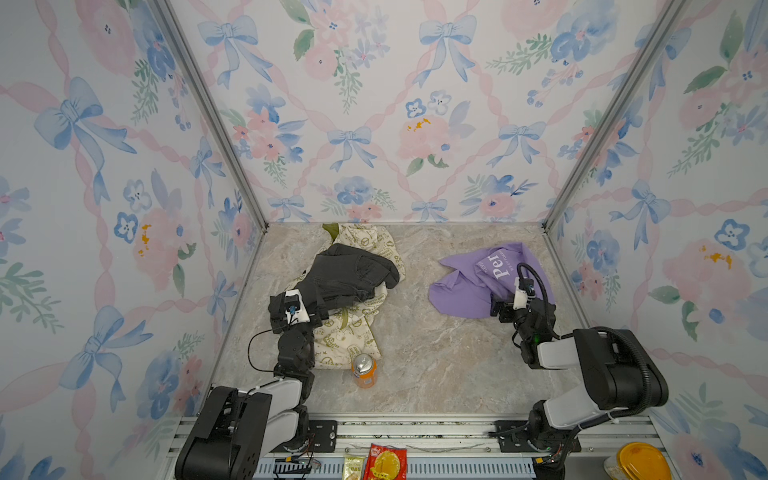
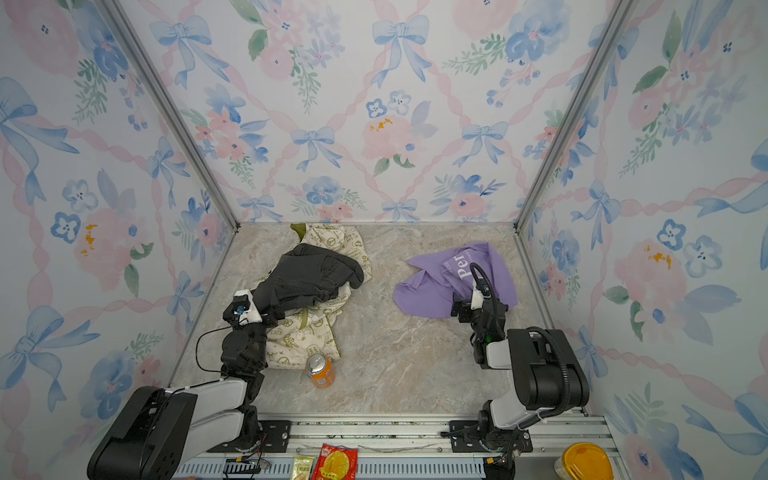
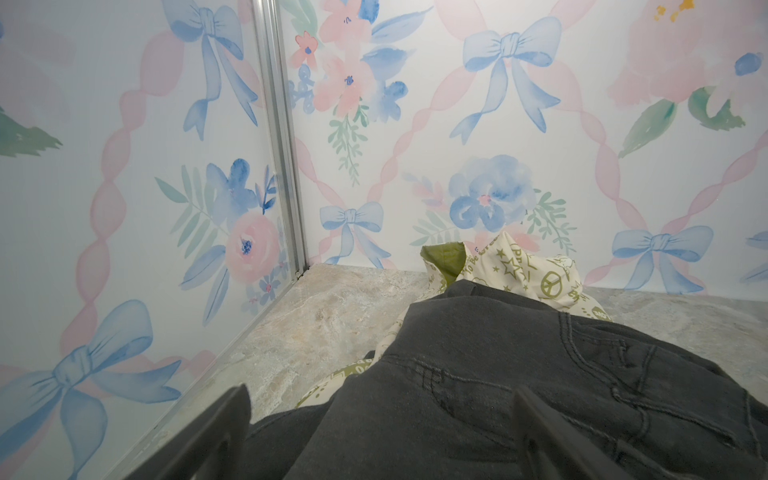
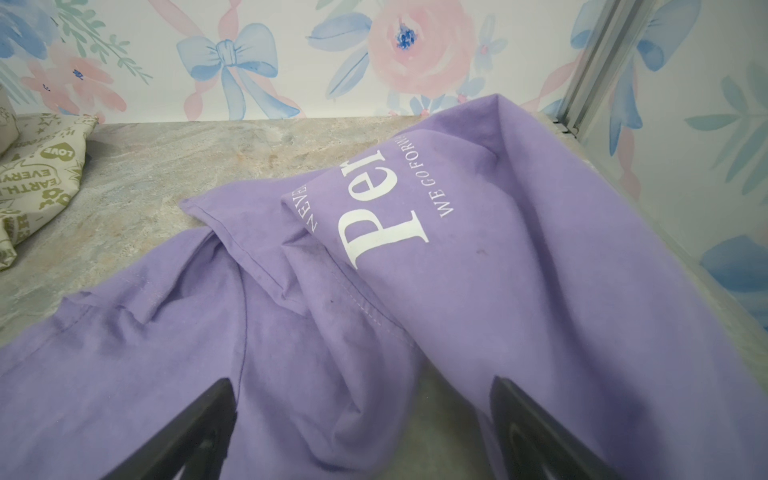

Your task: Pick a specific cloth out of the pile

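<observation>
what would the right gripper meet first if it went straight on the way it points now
Most likely the purple shirt: the right gripper stands open just over it, aimed at the fold with the white lettering. The gap to the cloth is hard to judge.

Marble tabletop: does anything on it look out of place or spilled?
The orange metal drink can stands upright beside the cream olive-printed cloth, the only non-garment among the clothes. Nothing looks spilled.
</observation>
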### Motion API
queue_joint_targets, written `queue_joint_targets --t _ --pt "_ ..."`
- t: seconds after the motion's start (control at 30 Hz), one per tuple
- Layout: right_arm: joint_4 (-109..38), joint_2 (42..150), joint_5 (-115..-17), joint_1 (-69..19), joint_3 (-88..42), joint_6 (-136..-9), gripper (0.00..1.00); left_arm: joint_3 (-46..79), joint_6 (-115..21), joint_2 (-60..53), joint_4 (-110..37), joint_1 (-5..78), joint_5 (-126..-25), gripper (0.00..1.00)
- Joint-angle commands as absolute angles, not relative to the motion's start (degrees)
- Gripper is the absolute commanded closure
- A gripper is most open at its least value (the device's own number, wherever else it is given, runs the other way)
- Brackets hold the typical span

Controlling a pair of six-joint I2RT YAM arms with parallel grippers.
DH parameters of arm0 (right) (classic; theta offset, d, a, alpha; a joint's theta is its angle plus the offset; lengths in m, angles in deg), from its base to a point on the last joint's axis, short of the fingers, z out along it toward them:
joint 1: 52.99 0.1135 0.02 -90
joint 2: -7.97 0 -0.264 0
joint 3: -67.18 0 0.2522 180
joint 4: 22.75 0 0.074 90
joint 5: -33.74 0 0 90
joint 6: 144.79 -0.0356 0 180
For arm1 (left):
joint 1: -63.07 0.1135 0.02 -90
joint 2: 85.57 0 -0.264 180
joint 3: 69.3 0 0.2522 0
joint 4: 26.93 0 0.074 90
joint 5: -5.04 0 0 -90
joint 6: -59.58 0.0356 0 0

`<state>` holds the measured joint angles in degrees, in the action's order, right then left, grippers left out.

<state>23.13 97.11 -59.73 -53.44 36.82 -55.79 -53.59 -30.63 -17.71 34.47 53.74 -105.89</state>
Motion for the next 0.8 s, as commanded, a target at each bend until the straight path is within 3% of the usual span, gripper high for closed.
queue_joint_targets --t 0.0,0.23,0.77 --pt "24.62 97.0 -61.33 -53.98 35.45 -55.92 0.03 -53.93 -31.43 -15.38 35.59 54.39 -103.76 0.02" --pt "18.09 97.09 -63.29 -53.88 31.91 -55.14 0.03 -52.05 -32.26 -8.51 39.18 54.69 -100.59 0.02" --pt "17.72 97.09 -62.61 -53.61 31.72 -54.89 0.03 -47.37 -30.24 3.44 41.93 54.67 -95.28 0.02"
